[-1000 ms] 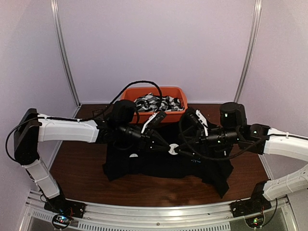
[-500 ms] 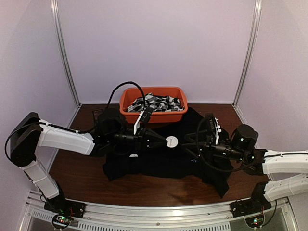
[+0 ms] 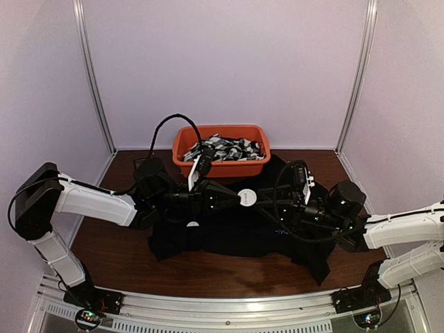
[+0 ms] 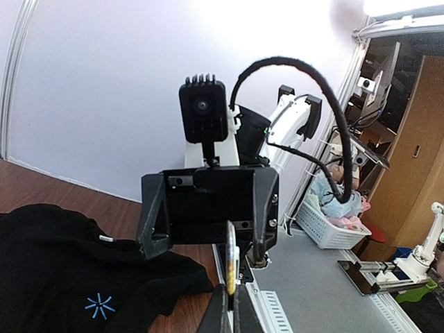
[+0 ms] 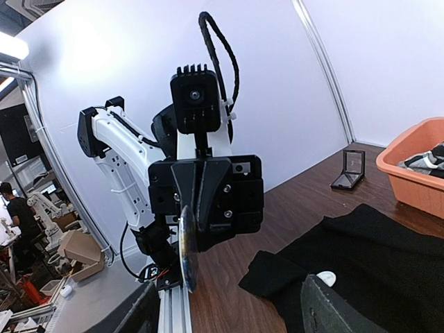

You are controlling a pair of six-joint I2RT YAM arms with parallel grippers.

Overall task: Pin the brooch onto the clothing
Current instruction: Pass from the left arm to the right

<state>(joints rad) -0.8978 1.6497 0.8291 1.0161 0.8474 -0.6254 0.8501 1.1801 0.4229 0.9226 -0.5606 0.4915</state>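
While the left fingers (image 3: 232, 200) clench a round white brooch (image 3: 247, 198) by its rim, holding it raised over the large black shirt (image 3: 222, 239) spread on the brown wooden counter (image 3: 111, 243), the right fingers (image 5: 320, 309) stand released, spread wide, facing the brooch without touching it. Behind sits an orange plastic tub (image 3: 182, 149).

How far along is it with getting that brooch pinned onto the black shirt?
Done: the black shirt lies spread on the table, and the brooch is up off it. In hand: the left jaws are shut on the brooch, holding it in the air above the shirt, facing the open right jaws. Left: the brooch is not yet on the fabric, so the pinning itself is undone.
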